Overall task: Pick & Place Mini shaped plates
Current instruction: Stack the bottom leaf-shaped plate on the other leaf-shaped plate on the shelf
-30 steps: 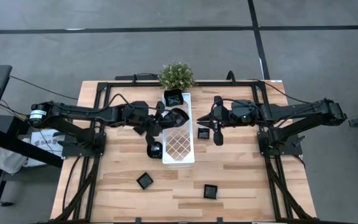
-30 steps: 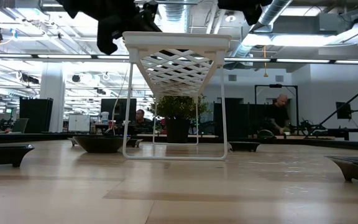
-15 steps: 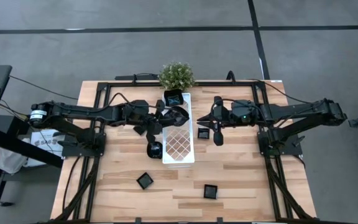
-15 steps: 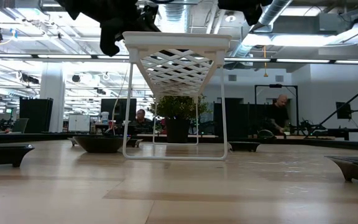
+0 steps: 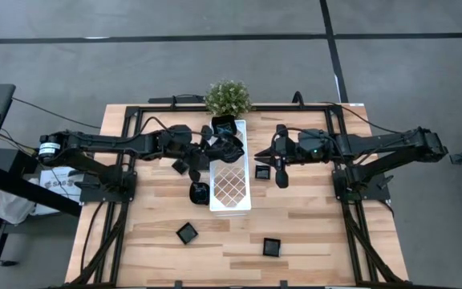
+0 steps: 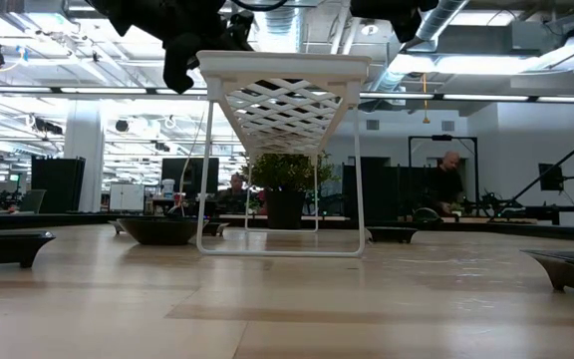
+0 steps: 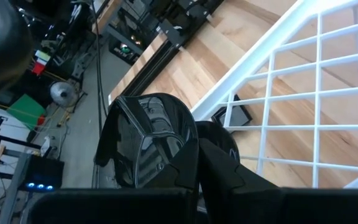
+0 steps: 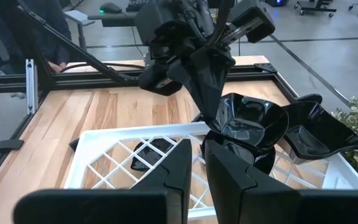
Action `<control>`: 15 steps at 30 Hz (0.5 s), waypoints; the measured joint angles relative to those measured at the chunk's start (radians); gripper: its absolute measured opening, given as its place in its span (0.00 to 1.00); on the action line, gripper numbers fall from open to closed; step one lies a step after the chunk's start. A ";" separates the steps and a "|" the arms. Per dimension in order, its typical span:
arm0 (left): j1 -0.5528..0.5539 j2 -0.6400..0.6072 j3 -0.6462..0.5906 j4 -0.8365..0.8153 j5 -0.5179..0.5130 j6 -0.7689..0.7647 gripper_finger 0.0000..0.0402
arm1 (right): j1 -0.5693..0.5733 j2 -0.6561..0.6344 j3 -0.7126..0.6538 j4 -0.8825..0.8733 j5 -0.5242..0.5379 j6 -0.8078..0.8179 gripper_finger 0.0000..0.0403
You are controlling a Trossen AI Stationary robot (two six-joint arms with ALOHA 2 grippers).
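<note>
My left gripper [image 5: 212,148] is shut on a glossy black wavy-edged plate [image 5: 229,144] and holds it above the far half of the white lattice tray [image 5: 233,189]. A second black plate [image 5: 223,126] rests in the tray's far end, close beside the held one. Other black plates lie flat on the table: two left of the tray [image 5: 199,193], one right of it [image 5: 262,172], and two near the table's near edge [image 5: 186,233] [image 5: 272,246]. My right gripper [image 5: 280,171] hovers slightly open and holds nothing, right of the tray. My left gripper pinches the wavy plate by its rim [image 8: 215,121], one finger [image 7: 225,165] inside the bowl and the other outside. The fingers slant down onto it from the table's left. The plate [image 7: 148,149] is tilted and lifted clear above the tray's lattice.
A small potted plant [image 5: 228,97] stands at the far edge behind the tray. A black frame [image 5: 135,120] borders the table's far and side edges. The tray stands raised on thin legs [image 6: 205,199]. People sit in the room beyond the table.
My left gripper has carried the held plate a little toward the table's far edge, closer to the plate in the tray's far end.
</note>
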 joint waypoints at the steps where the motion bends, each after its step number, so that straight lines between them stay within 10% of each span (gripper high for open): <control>1: 0.000 0.000 0.000 0.000 0.000 0.000 0.03 | 0.000 0.000 0.000 0.000 0.000 0.000 0.10; 15: 0.000 0.000 0.000 0.004 -0.003 0.000 0.14 | 0.000 0.000 0.000 -0.008 0.000 0.000 0.10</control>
